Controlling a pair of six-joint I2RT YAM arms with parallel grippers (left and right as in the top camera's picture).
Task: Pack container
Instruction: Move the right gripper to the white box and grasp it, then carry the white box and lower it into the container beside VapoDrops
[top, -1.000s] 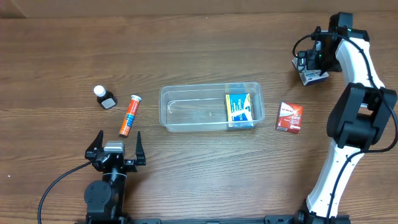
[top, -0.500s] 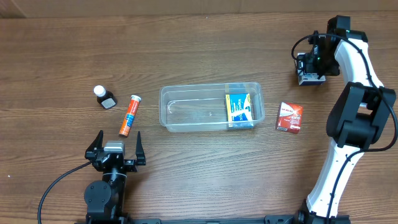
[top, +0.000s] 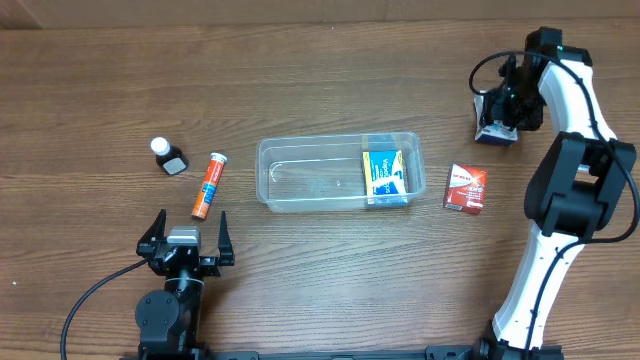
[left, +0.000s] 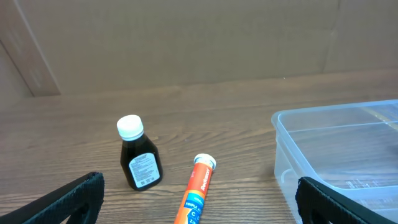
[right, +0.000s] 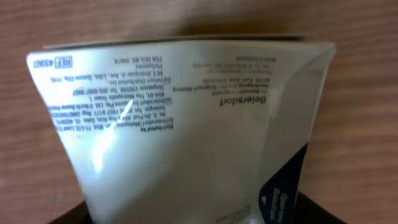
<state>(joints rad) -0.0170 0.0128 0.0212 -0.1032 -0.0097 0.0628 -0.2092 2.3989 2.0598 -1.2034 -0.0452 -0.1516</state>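
The clear plastic container (top: 300, 190) lies at the table's middle, with a blue and yellow box (top: 385, 175) at its right end. Its left corner shows in the left wrist view (left: 336, 143). My right gripper (top: 500, 115) is at the far right, shut on a white and blue box (top: 492, 131) that fills the right wrist view (right: 180, 124). My left gripper (top: 190, 240) is open and empty near the front edge, just short of an orange tube (top: 209, 185) (left: 199, 186) and a dark bottle with a white cap (top: 168, 157) (left: 140, 162).
A red box (top: 466, 189) lies on the wood table just right of the container. The right arm (top: 575, 180) reaches along the table's right side. A brown wall stands behind the table in the left wrist view.
My right gripper has turned and shifted slightly over the white and blue box, which now sits tilted in its jaws. The left arm and the other objects have not moved.
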